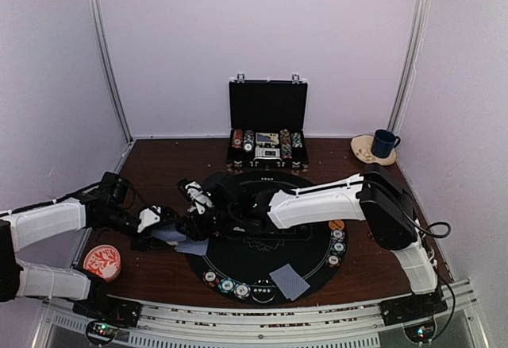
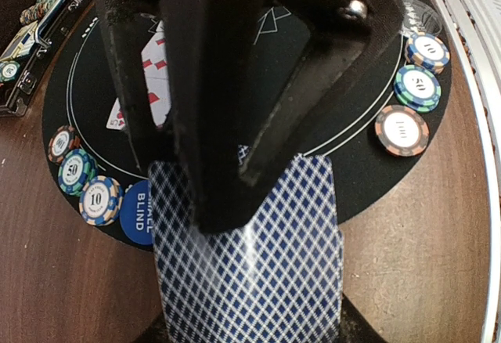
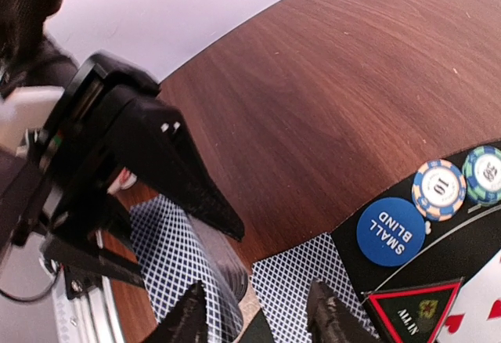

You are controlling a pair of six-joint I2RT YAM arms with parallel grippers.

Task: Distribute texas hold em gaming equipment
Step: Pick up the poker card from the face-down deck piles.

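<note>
My left gripper (image 1: 159, 225) is shut on a deck of blue-backed cards (image 2: 250, 265) held over the left edge of the black round mat (image 1: 262, 264). My right gripper (image 3: 257, 315) is open, its fingertips just above that deck (image 3: 176, 268) and a single face-down card (image 3: 305, 284) lying at the mat's edge. In the top view the right gripper (image 1: 197, 219) meets the left one. A blue "small blind" button (image 3: 390, 231), striped chips (image 3: 439, 189) and a red triangle marker (image 3: 411, 308) lie on the mat nearby. Another face-down card (image 1: 289, 280) lies at the mat's front.
The open black briefcase (image 1: 267, 129) stands at the back. A red-and-white dish (image 1: 101, 261) sits front left. A blue cup (image 1: 386, 143) stands back right. More chips (image 1: 234, 287) line the mat's front and right edge (image 1: 337, 246), beside an orange button (image 1: 336, 225).
</note>
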